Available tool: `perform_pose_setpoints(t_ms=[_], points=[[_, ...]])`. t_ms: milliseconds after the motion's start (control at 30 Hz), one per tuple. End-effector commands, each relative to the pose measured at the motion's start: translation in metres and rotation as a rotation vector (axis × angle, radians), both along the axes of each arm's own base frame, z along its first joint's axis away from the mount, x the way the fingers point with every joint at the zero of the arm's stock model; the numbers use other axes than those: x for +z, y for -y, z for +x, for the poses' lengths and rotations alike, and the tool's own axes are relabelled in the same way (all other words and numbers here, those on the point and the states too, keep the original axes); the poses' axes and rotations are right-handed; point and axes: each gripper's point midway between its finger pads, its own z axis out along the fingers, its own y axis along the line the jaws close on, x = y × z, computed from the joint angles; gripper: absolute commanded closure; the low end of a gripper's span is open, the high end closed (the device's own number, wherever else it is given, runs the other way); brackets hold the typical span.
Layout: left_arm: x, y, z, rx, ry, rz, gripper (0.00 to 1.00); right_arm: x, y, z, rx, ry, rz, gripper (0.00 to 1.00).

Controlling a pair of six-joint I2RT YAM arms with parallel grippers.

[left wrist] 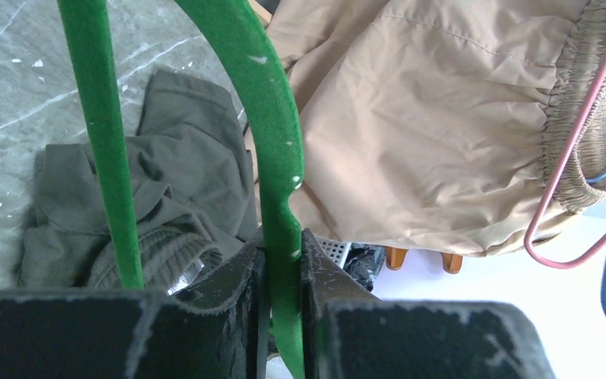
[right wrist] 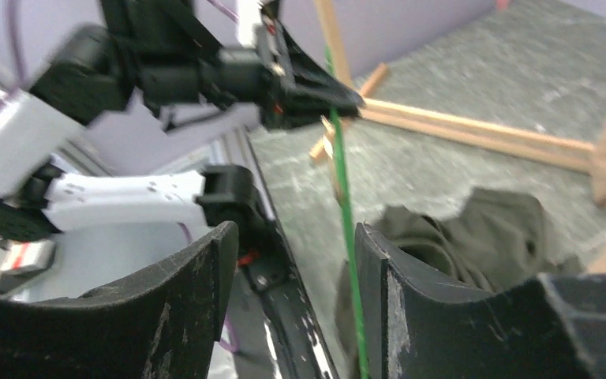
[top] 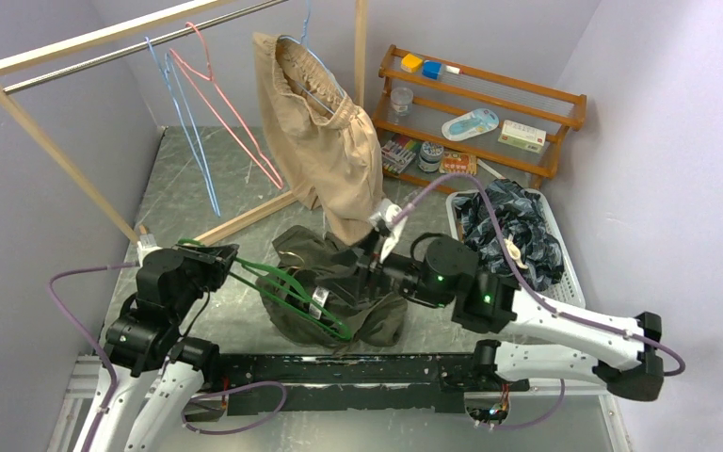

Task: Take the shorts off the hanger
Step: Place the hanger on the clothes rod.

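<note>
At table (top: 209,185) centre, left gripper (left wrist: 284,260) pinches the hanger (top: 292,292), right gripper (right wrist: 293,237) stands part-open, empty, by olive shorts (top: 377,315); next, pass hanger to right gripper.

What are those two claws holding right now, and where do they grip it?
The left gripper pinches the green hanger by one of its bars. The right gripper is open, holding nothing.
</note>
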Motion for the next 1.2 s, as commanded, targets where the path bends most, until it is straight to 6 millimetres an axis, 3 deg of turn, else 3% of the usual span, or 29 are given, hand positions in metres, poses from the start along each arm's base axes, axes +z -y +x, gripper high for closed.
perform_pose_setpoints(t_ms=[0,100,200,367,600,767,900,1000,1167], points=[[0.019,-0.003,-0.003,0.017,0.035,-0.012,0.93,-0.074,0.038,0.016,-0.15,-0.026,-0.185,0.39],[0.024,-0.002,-0.003,0.014,0.044,-0.026,0.93,-0.13,0.05,0.011,-0.147,-0.069,-0.297,0.38],[0.028,0.001,-0.003,0.005,0.049,-0.047,0.93,-0.175,0.046,-0.009,-0.016,-0.089,-0.412,0.41],[0.04,0.0,-0.002,0.022,0.064,-0.072,0.93,-0.213,0.036,-0.024,0.07,-0.151,-0.468,0.42],[0.045,-0.002,-0.006,0.039,0.072,-0.109,0.93,-0.238,0.023,-0.031,0.151,-0.139,-0.487,0.43],[0.039,0.001,-0.008,0.035,0.056,-0.146,0.93,-0.244,0.022,-0.02,0.094,-0.129,-0.506,0.6],[0.037,-0.002,-0.01,0.058,0.068,-0.176,0.93,-0.235,0.025,-0.018,0.074,-0.112,-0.457,0.86],[0.034,-0.004,-0.011,0.071,0.064,-0.184,0.93,-0.227,0.028,-0.019,0.069,-0.11,-0.432,1.0],[0.027,-0.001,-0.01,0.059,0.051,-0.183,0.74,-0.217,0.03,-0.027,0.103,-0.125,-0.409,1.0]])
